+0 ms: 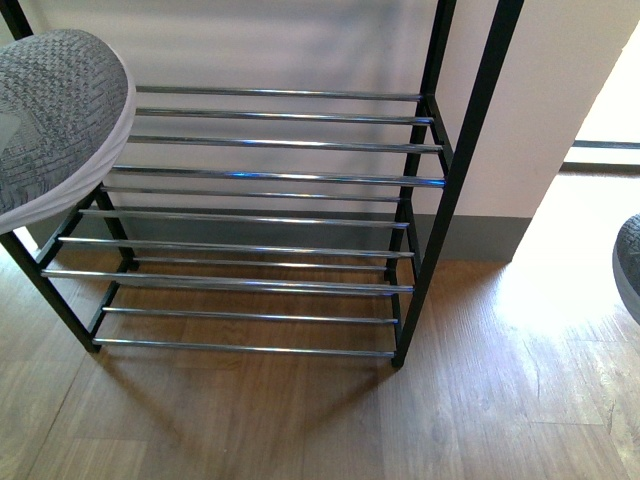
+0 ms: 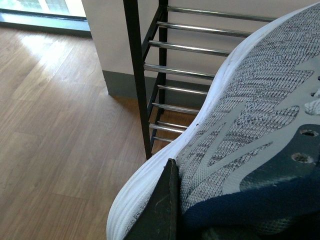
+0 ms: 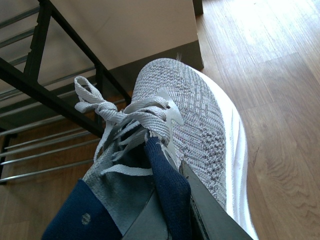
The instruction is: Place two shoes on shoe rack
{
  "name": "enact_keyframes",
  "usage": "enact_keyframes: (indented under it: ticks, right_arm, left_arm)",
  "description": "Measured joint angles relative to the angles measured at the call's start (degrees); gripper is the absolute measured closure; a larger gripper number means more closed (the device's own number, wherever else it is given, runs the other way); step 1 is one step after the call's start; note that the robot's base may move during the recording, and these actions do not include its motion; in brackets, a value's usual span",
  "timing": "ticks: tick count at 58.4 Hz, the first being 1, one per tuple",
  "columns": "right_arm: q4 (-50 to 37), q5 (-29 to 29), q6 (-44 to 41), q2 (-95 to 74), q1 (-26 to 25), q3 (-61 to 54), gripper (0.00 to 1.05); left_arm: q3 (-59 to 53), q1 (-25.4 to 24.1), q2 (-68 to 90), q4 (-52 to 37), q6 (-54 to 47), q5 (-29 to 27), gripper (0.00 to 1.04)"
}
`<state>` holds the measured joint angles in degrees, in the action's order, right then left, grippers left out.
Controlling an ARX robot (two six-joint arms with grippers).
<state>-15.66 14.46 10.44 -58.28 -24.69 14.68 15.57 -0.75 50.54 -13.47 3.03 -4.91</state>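
The left gripper [image 2: 225, 187] is clamped on the collar of the left sneaker [image 1: 50, 110], held up at the left end of the shoe rack [image 1: 272, 178]. The sneaker's white sole edge crosses in front of the rod ends there. The right gripper [image 3: 167, 202] pinches the right sneaker [image 1: 630, 265] by its navy lining, well clear of the rack's right frame, above bare wooden floor [image 1: 300, 420].

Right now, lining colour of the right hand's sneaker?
Navy sneaker lining, clearest in the right wrist view.
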Motion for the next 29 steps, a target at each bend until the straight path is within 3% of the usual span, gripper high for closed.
enact_keyframes:
  ticks: [29]
  right_arm:
    - [0.0, 0.0, 0.0, 0.0, 0.0, -0.1, 1.04]
  left_arm:
    - [0.0, 0.0, 0.0, 0.1, 0.0, -0.2, 1.03]
